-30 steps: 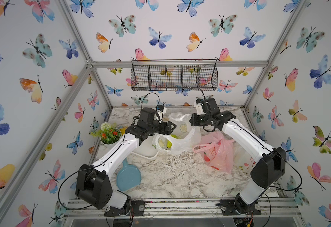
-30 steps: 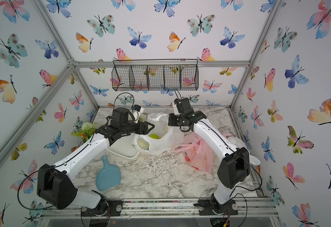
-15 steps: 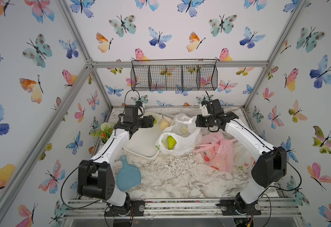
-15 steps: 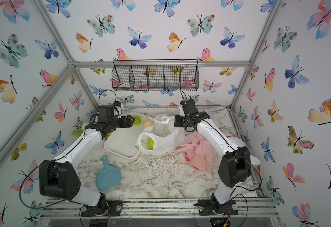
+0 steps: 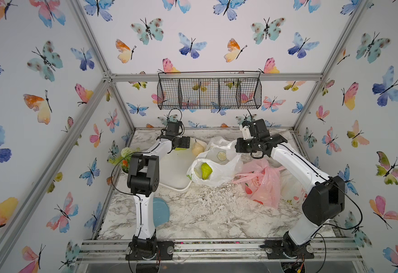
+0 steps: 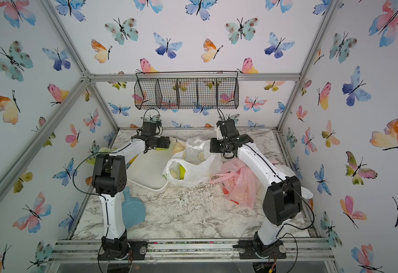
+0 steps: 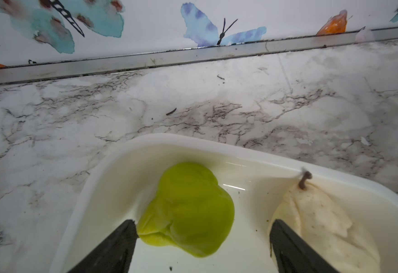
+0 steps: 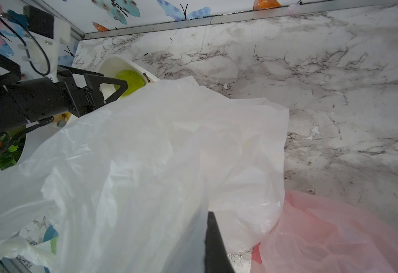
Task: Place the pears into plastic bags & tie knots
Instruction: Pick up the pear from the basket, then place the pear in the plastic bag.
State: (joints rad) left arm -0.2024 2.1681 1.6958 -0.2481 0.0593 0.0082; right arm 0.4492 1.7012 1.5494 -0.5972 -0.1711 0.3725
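Sitting wide open, the left fingers (image 7: 120, 248) straddle the green pear (image 7: 188, 208) in a corner of the white tray (image 7: 160, 138), with the cream pear (image 7: 323, 227) right beside one tip. So I'd call this the pick-up step: next they've gotta drop a bit and close without snagging the cream one. Right fingers (image 8: 214, 243) are pinched shut on the lemon bag (image 5: 216, 165), holding its edge up next to the tray, a second green pear (image 5: 205, 170) already inside.

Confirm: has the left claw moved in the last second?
Yes. The left claw moved away from the lemon bag to the white tray's far corner.
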